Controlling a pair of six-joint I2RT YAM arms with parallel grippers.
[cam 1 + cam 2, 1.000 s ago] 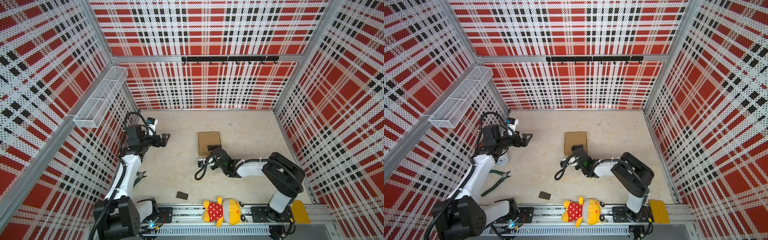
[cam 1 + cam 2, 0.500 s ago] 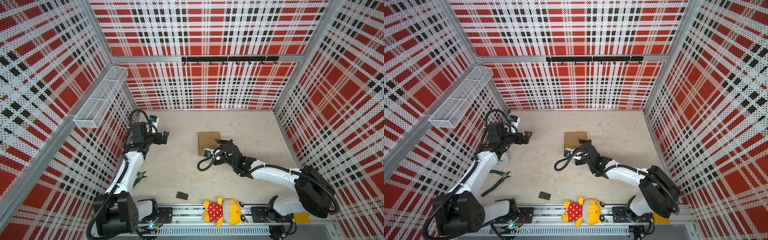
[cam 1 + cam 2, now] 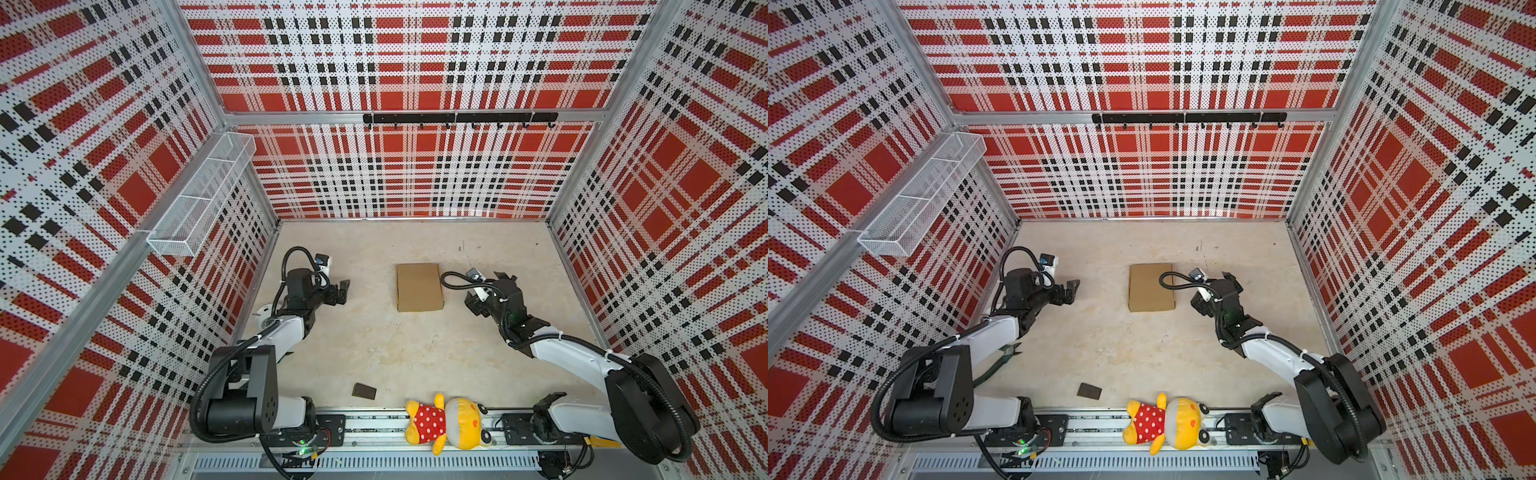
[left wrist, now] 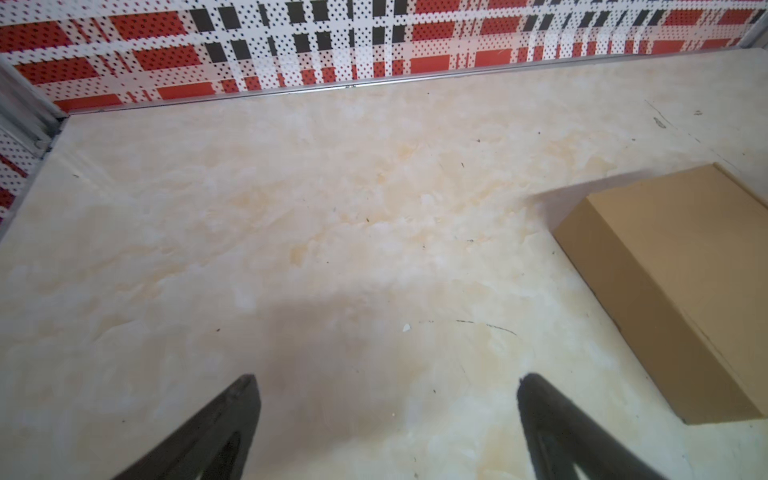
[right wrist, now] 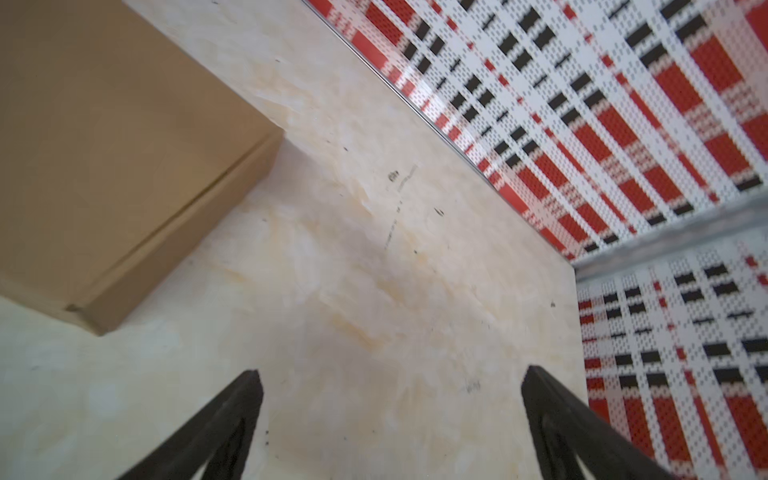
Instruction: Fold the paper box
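The right gripper (image 5: 390,380) has pulled back off the paper box (image 3: 418,287) and now hangs just right of it, jaws spread wide and empty. Well in front of the box lie a plush toy (image 3: 444,424) and a small dark block (image 3: 364,391). The left gripper (image 3: 343,291) hovers well left of the box, jaws apart and empty. The box sits closed and flat on the table (image 3: 374,340).

A robot lab test cell (walled on three sides): perforated plaid walls (image 3: 415,62), aluminium frame (image 3: 291,118), left arm (image 3: 284,330) and right arm (image 3: 573,357) on a rail (image 3: 370,430).
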